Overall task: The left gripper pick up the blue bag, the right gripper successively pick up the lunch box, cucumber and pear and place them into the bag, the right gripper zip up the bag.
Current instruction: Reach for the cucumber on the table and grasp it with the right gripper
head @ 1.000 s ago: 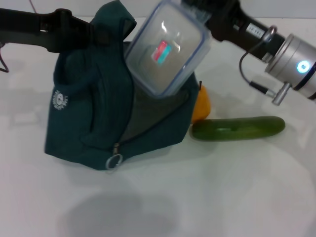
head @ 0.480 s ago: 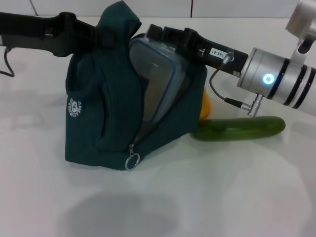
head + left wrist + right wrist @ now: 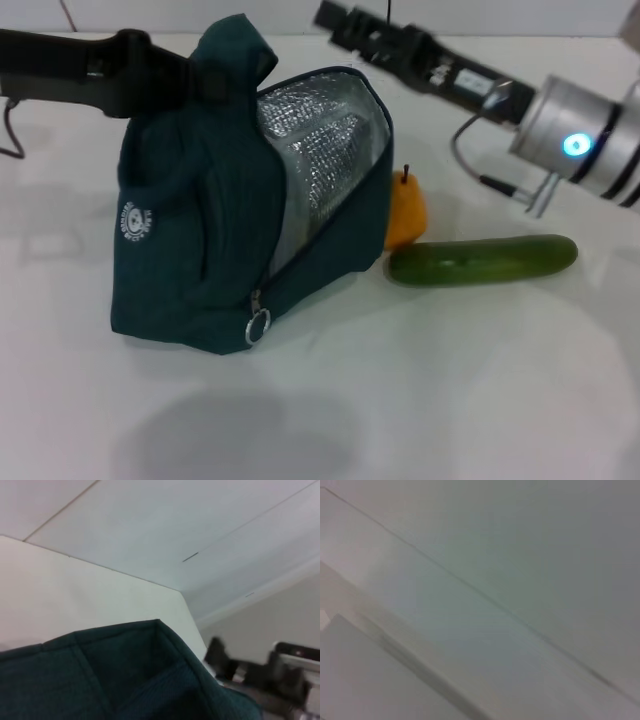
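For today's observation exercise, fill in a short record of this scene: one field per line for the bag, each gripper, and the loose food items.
blue bag: upright on the table, mouth open, foil lining showing
left gripper: at the bag's top, holding it up
right gripper: above and behind the bag, carrying nothing
lunch box: not visible
pear: on the table beside the bag
cucumber: lying on the table, in front of the pear
zipper: undone

Setting is looking like a robot test lab: a plain white tabletop (image 3: 420, 400) is lying under the arms, a pale panelled wall (image 3: 200, 525) is showing behind, and a cabled silver wrist module (image 3: 575, 145) is glowing blue.
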Robot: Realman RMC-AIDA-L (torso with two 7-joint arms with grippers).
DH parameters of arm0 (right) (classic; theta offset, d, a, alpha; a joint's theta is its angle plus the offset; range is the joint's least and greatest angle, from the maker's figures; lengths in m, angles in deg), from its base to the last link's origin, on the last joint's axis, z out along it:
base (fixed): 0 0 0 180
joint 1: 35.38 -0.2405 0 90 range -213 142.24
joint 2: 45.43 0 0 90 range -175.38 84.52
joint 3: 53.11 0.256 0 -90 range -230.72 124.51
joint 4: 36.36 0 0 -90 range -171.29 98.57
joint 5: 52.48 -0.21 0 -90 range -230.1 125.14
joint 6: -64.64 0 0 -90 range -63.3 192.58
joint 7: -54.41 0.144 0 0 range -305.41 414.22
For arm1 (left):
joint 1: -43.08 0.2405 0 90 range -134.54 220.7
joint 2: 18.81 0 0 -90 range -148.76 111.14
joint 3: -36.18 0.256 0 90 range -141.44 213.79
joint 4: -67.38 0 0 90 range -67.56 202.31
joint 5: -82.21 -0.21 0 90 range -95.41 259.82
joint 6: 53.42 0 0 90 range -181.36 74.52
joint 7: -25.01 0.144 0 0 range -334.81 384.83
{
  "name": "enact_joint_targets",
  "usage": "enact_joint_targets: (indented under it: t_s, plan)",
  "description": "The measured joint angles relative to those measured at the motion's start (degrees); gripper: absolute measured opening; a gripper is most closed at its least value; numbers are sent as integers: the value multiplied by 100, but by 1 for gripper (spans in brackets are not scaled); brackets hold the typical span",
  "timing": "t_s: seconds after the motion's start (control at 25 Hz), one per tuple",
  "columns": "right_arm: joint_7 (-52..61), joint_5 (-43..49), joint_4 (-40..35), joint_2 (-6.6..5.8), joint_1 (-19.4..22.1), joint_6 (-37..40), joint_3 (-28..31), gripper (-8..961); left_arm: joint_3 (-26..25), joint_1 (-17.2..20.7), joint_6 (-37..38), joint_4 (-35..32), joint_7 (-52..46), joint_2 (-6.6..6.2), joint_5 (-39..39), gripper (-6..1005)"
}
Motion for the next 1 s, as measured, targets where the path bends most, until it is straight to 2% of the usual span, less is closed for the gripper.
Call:
enact_joint_targets:
  t_s: [0.08, 0.16, 0.36, 0.44, 0.48, 0.56, 0.64, 0.68, 0.72, 0.84, 1.0]
  plan:
    - [-218, 54, 106, -101, 97, 306, 281, 436, -11, 58, -2, -17, 1, -19, 12, 41]
    - [-378, 222, 163, -297, 237, 587, 606, 496, -24, 97, -3, -37, 2, -32, 28, 41]
    - [-255, 1883, -160, -1190, 420, 864, 1586, 692, -12, 121, -4, -41, 15, -37, 35, 41]
    - [27, 2971, -513, -1559, 430, 844, 2001, 762, -2, 125, -3, -42, 22, -38, 35, 41]
    - [116, 3330, -654, -1647, 431, 844, 2152, 798, 2, 125, -2, -42, 25, -39, 35, 41]
    - [479, 4676, -1201, -1859, 421, 866, 2780, 868, 3, 126, -1, -42, 29, -39, 35, 41]
    - [896, 6042, -1816, -1912, 398, 999, 3488, 870, 4, 126, -1, -42, 31, -39, 35, 41]
    - [1068, 6674, -2059, -1889, 392, 1113, 3777, 871, 5, 127, -2, -43, 32, -38, 35, 41]
    - [1278, 7587, -2475, -1830, 364, 1347, 4266, 872, 5, 127, -4, -43, 34, -36, 35, 41]
    - [1512, 9472, -3347, -1595, 237, 2171, 5155, 874, 5, 128, -24, -43, 44, -27, 32, 41]
    - [1558, 11173, -4223, -1273, 22, 3134, 5550, 874, 7, 127, -41, -47, 57, -16, 18, 41]
